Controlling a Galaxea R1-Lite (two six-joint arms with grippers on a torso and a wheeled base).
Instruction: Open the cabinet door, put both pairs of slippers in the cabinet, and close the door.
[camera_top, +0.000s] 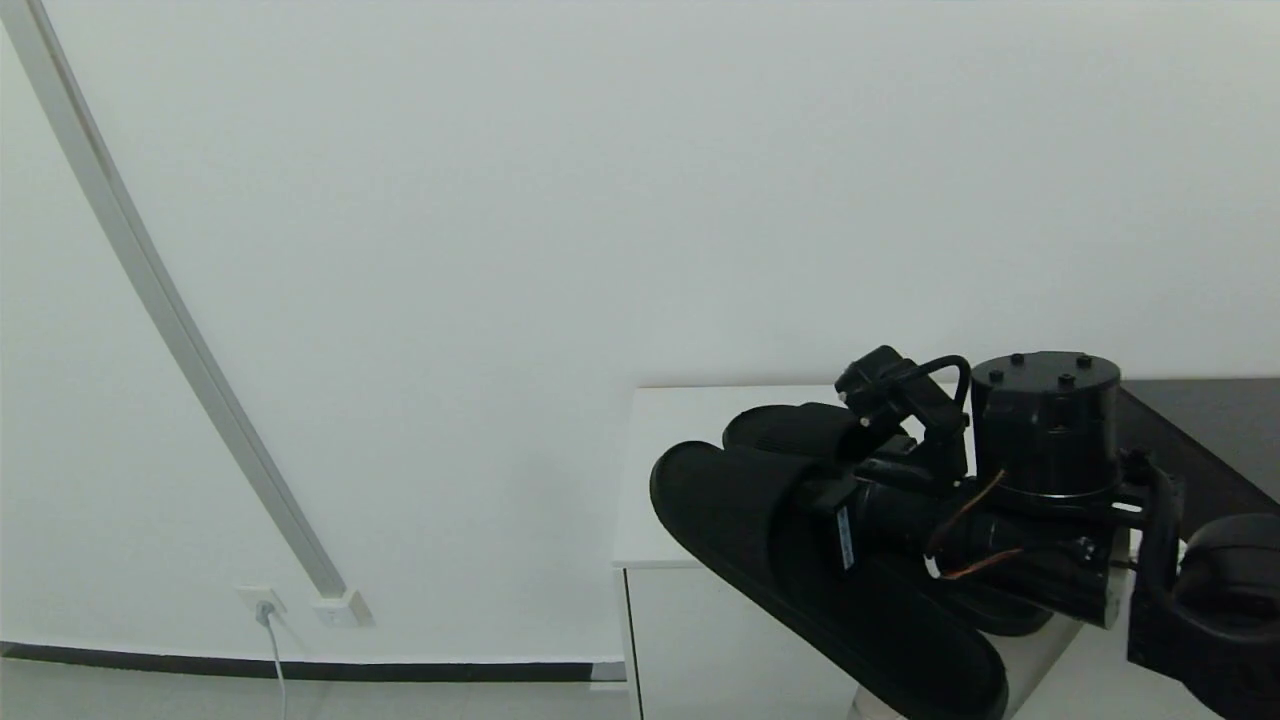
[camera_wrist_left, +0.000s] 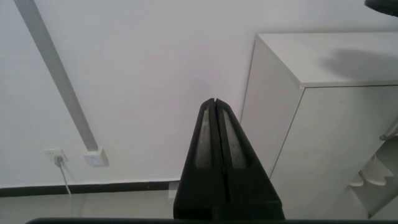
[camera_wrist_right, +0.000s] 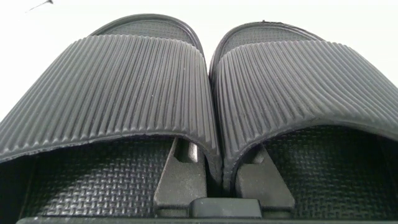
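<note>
Gripping both black slippers (camera_top: 722, 500), right jaws apparently above cabinet (camera_top: 680, 440); left jaws closed, empty.

White wall (camera_top: 600, 200), plain. Pale grey cable duct (camera_top: 170, 310) runs slantwise down it and ends in a small white box (camera_top: 343, 607). Just beside the box is a wall socket (camera_top: 260, 602), plug in, with a white cord (camera_top: 277, 660) hanging down across the black skirting band (camera_top: 400, 670). Grey floor (camera_top: 300, 700) lies below.
</note>
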